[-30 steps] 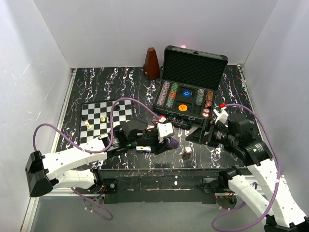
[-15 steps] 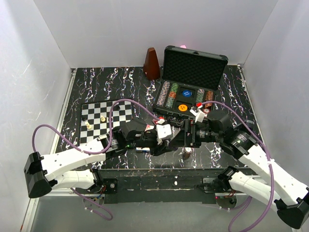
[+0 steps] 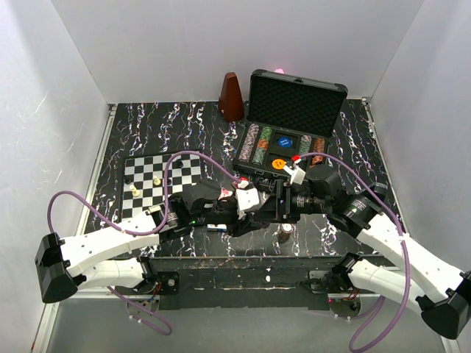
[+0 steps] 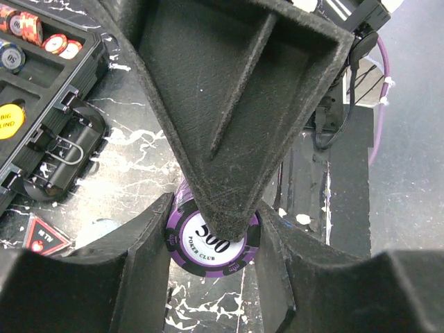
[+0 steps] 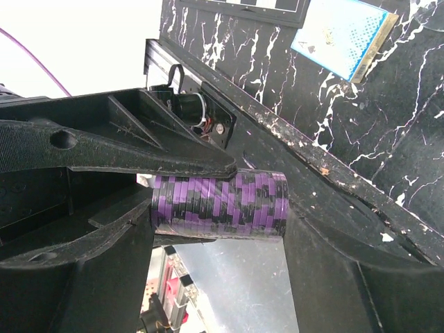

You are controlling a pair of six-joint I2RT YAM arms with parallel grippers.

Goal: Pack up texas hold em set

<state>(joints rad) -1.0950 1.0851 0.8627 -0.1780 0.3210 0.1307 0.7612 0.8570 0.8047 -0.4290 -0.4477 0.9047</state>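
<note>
The purple chip stack (image 4: 208,248) is clamped by its sides in the left gripper (image 4: 214,232), over the table (image 3: 147,125). Its long axis and "500" face are turned toward the left wrist camera. Its ends are bracketed by the right gripper (image 5: 220,208); whether they are pressed cannot be told.

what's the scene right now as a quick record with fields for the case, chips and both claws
case: black rectangular hard case, open, foam-lined lid upright
inside: rows of striped poker chips, orange round button
held: stack of purple striped poker chips, in front of the case
left claw: shut on the stack's sides
right claw: fingers at the stack's flat ends, full grip unclear
loose: small brownish chip stack, standing nearer the arm bases
</note>
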